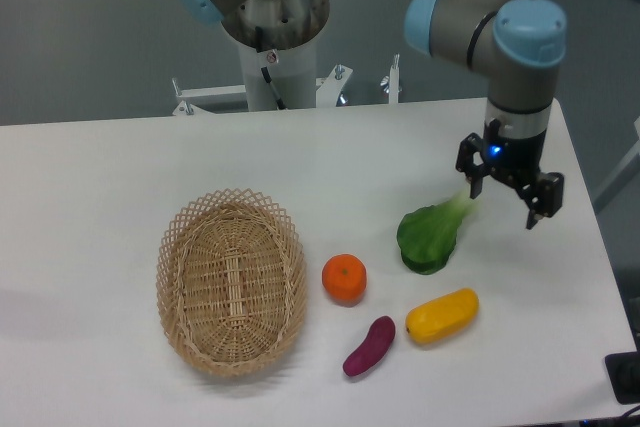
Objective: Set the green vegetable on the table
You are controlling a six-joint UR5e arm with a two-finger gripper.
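On the desk [120, 167] we see the green vegetable [432, 237], stem tip just left of the open, empty end effector [506, 201].

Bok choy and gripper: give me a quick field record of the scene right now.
bok choy: lying on the table, not held
gripper: open, raised, by the stem end
orange: left of the bok choy
yellow vegetable: in front of the bok choy
purple piece: beside the yellow vegetable
basket: empty, at left
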